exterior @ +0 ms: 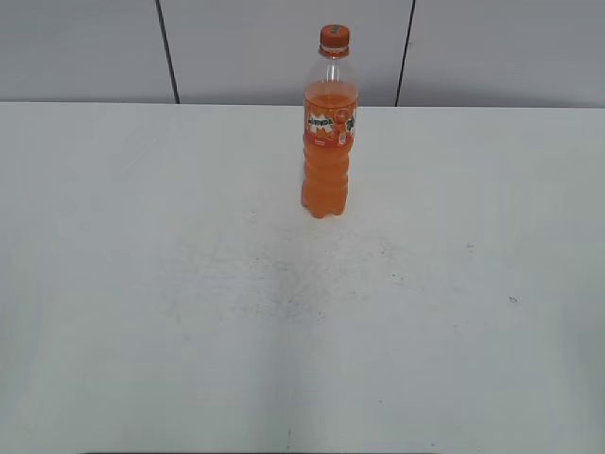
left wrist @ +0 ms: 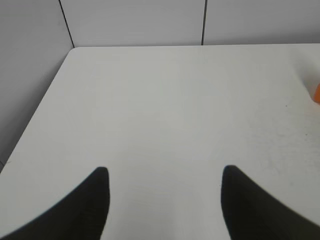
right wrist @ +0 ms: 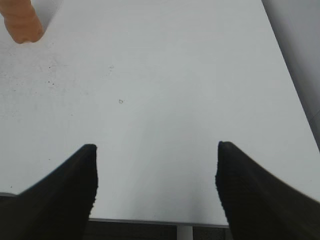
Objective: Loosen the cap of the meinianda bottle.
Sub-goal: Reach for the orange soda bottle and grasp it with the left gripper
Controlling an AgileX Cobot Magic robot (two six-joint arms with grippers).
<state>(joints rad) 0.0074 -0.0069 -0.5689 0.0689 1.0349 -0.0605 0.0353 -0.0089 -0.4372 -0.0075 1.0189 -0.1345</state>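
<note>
The meinianda bottle [exterior: 327, 132] stands upright on the white table, toward the back middle. It is clear plastic with orange liquid and an orange label. Its orange cap [exterior: 334, 37] sits on top. Neither arm shows in the exterior view. In the left wrist view my left gripper [left wrist: 165, 175] is open and empty over bare table; a sliver of the bottle [left wrist: 317, 93] shows at the right edge. In the right wrist view my right gripper [right wrist: 156, 150] is open and empty near the table's front edge; the bottle's base [right wrist: 21, 22] is at the top left.
The white table [exterior: 189, 284] has faint scuff marks in the middle. A grey panelled wall [exterior: 85, 47] stands behind its far edge. The table's left edge [left wrist: 35, 120] and right edge [right wrist: 290, 70] show in the wrist views.
</note>
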